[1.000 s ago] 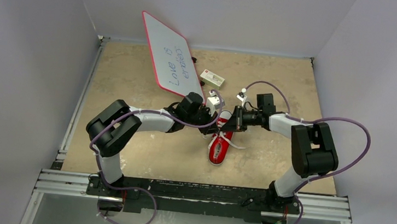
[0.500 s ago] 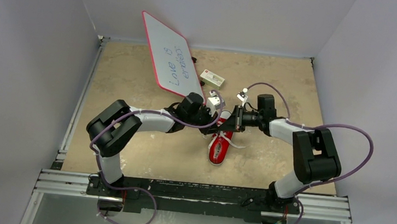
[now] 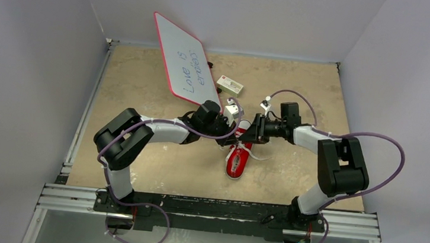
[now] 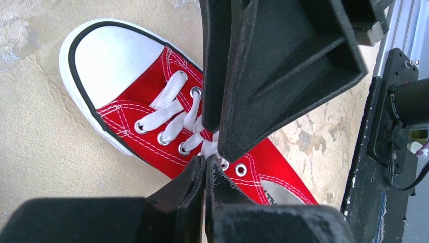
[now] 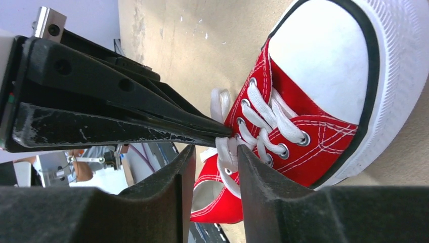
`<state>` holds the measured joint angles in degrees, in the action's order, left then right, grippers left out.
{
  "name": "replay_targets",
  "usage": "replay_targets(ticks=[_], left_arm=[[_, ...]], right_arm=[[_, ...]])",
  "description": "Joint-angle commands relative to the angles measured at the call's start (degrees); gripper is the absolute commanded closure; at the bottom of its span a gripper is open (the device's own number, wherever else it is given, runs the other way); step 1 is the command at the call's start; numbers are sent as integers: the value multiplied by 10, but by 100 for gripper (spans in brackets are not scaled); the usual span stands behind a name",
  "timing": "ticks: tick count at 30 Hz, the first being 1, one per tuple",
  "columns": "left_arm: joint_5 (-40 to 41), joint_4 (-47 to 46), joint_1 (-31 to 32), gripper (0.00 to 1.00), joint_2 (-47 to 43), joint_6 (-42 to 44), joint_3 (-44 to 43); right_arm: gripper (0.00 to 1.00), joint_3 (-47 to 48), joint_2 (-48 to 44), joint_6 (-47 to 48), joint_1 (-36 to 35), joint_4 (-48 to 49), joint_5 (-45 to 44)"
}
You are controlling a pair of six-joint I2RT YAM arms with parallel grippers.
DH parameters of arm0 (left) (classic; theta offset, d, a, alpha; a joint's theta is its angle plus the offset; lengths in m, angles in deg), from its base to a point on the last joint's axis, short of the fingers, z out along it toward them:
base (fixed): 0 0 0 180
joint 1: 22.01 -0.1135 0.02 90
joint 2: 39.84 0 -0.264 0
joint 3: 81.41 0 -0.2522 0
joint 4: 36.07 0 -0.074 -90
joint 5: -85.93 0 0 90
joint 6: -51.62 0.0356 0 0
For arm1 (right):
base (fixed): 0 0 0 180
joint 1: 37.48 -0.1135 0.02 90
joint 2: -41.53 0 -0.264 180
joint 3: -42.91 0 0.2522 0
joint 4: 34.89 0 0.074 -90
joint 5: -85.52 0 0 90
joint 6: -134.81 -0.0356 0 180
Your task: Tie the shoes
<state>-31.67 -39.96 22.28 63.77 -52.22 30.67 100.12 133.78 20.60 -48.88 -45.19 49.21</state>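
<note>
The red sneaker (image 3: 235,163) lies mid-table, toe toward the back, with its white laces (image 3: 252,155) loose. My left gripper (image 3: 236,137) is over the lace eyelets. In the left wrist view its jaws (image 4: 207,163) are shut, pinching a white lace strand (image 4: 210,148) above the red canvas (image 4: 283,169). My right gripper (image 3: 251,138) faces it from the right. In the right wrist view the right gripper (image 5: 215,152) is open, with a lace loop (image 5: 226,154) lying in the gap against its right finger (image 5: 263,192). The left gripper's closed tips (image 5: 222,132) reach in from the left beside the shoe (image 5: 313,66).
A red-rimmed whiteboard (image 3: 183,68) with blue writing leans at the back left. A small white box (image 3: 229,86) lies behind the shoe. Grey walls enclose the table on three sides. The metal rail (image 3: 210,211) with the arm bases runs along the near edge.
The right arm's wrist and elbow have shifted slightly to the right, with its gripper staying at the shoe. The left arm and the shoe have not visibly moved.
</note>
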Motion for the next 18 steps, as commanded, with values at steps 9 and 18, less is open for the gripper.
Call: replay_targets(ticks=[9,18], left_arm=[[-4,-22,0,100,-14,14,-19],[-5,-20,0,100,-13,14,-23]], right_arm=[[85,-24,26,19,1,46,66],[96,-22,10,8,0,44,27]])
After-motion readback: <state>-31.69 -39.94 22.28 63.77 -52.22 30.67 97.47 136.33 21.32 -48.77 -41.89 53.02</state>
